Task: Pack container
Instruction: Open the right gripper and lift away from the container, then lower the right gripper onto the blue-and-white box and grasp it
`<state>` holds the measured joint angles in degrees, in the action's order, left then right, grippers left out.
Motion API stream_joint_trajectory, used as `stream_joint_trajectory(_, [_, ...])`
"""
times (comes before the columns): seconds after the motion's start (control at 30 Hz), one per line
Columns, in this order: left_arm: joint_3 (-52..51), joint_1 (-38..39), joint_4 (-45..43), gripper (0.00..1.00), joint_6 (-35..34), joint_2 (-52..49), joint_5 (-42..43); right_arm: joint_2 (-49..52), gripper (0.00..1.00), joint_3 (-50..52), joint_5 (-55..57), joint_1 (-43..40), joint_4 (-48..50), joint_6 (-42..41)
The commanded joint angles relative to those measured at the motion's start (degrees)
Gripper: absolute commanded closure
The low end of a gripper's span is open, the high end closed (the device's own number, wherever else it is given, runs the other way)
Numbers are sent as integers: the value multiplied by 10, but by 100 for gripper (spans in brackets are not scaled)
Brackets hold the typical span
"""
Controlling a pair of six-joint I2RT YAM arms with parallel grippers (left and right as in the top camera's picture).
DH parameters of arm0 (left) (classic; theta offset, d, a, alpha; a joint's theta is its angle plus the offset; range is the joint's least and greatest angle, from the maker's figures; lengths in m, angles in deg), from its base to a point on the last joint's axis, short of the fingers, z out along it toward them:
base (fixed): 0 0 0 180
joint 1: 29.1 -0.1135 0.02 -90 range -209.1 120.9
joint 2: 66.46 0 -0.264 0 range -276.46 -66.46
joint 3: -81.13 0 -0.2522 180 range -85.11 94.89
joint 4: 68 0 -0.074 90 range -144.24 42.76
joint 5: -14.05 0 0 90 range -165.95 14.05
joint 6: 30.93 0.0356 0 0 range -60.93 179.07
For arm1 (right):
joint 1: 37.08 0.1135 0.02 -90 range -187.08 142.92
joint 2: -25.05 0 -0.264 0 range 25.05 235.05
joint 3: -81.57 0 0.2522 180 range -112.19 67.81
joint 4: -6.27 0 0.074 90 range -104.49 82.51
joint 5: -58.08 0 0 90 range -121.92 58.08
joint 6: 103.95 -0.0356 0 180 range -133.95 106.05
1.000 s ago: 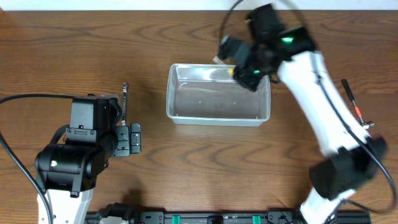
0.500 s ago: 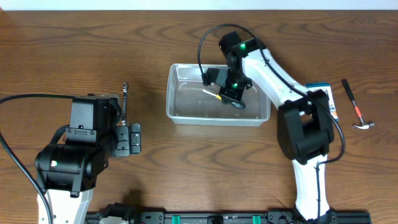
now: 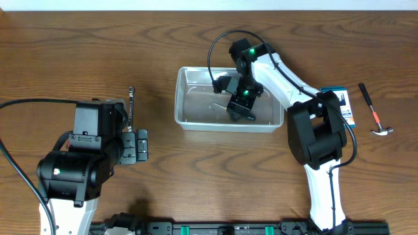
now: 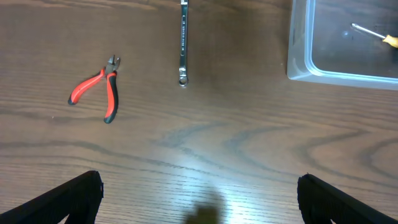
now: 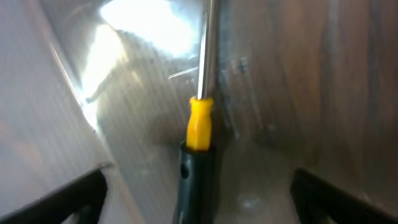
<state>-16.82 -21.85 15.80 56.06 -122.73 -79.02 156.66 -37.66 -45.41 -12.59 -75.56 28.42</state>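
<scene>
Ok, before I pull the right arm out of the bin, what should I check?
1. Yellow-and-black-handled metal screwdriver inside the clear rectangular plastic bin: ok.
2. Right pincer open, not gripping it: ok.
3. Screwdriver lying flat on the bin floor: ok.
4. Left pincer open and empty: ok.
5. All tools packed: not ok; red-handled pliers, silver wrench and black-handled hammer lie on the wooden table.

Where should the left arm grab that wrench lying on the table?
Grip the wrench mid-shaft, coming straight down from above and closing across its narrow width. It lies flat on the table, so probably only the thin long edges offer a hold, and the middle should keep it balanced.
</scene>
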Motion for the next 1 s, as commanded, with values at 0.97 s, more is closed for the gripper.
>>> stream_joint_trajectory(0.97, [13, 2, 0, 2, -1, -2, -7, -256, 1, 47, 155, -384, -45, -260])
